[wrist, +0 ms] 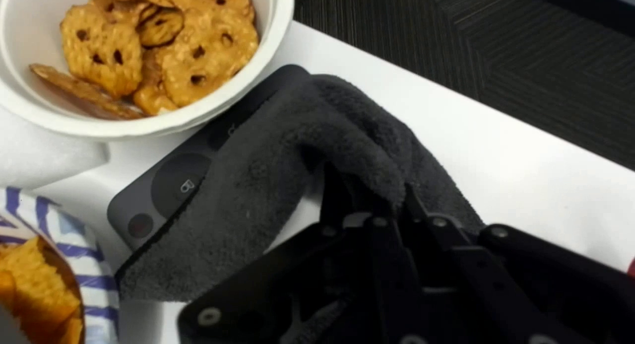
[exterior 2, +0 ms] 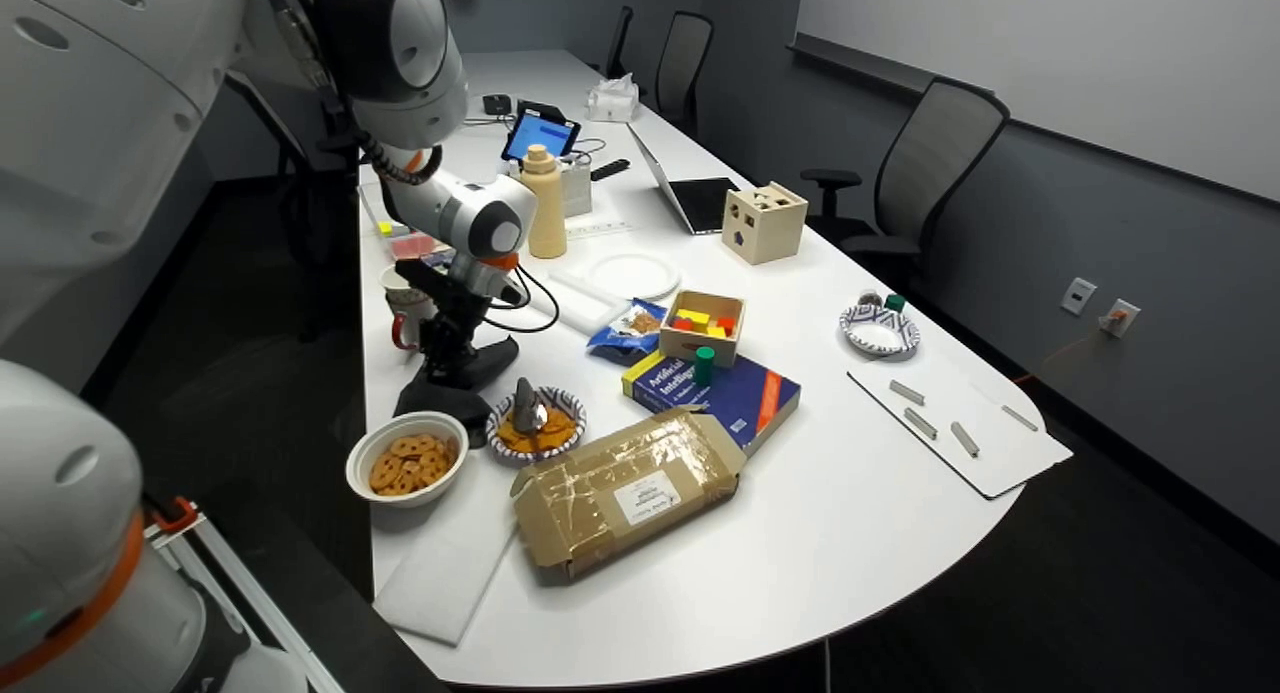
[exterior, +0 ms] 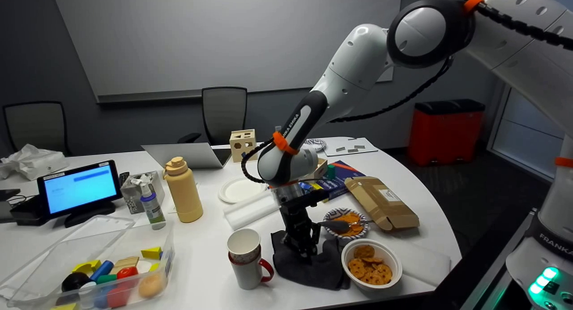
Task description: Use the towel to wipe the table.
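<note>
The dark grey towel (exterior: 309, 272) lies creased on the white table (exterior: 201, 274) near its front edge. It also shows in an exterior view (exterior 2: 495, 361) and in the wrist view (wrist: 238, 200). My gripper (exterior: 304, 252) points down into the middle of the towel. In the wrist view the fingers (wrist: 372, 195) are close together with a fold of towel pinched between them. The fingertips are partly hidden by the cloth. Part of the towel rests over a flat dark grey device (wrist: 171, 185) beside the bowl. The white table top (wrist: 526, 170) shows on both sides of the towel.
A white bowl of crackers (exterior: 399, 267) and a patterned bowl of chips with a utensil (exterior: 329, 229) stand close to the towel. Stacked cups (exterior: 247, 274) stand on its other side. A cardboard package (exterior: 380, 202), a tan bottle (exterior: 183, 191) and a clear bin (exterior: 168, 256) are farther out.
</note>
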`<state>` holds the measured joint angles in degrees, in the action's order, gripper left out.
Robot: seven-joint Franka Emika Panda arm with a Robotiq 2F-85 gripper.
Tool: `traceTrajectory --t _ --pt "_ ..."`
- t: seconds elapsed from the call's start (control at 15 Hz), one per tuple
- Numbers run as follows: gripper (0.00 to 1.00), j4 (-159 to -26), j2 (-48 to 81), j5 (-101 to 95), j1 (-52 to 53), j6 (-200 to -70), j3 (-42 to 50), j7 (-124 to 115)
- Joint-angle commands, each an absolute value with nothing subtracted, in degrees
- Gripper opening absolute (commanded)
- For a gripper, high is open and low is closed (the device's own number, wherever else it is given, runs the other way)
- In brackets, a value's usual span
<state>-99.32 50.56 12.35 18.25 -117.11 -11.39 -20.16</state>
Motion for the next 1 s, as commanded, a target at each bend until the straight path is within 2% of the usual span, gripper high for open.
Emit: traceTrajectory --t 0.0,0.6,0.93 --pt "0.02 -99.38 51.29 14.62 18.22 -116.87 -12.88 -17.99" --pt "0.02 -96.74 51.94 12.43 21.34 -131.54 -9.64 -21.65" --pt "0.02 -94.29 51.9 12.57 21.39 -134.22 -9.47 -21.4"
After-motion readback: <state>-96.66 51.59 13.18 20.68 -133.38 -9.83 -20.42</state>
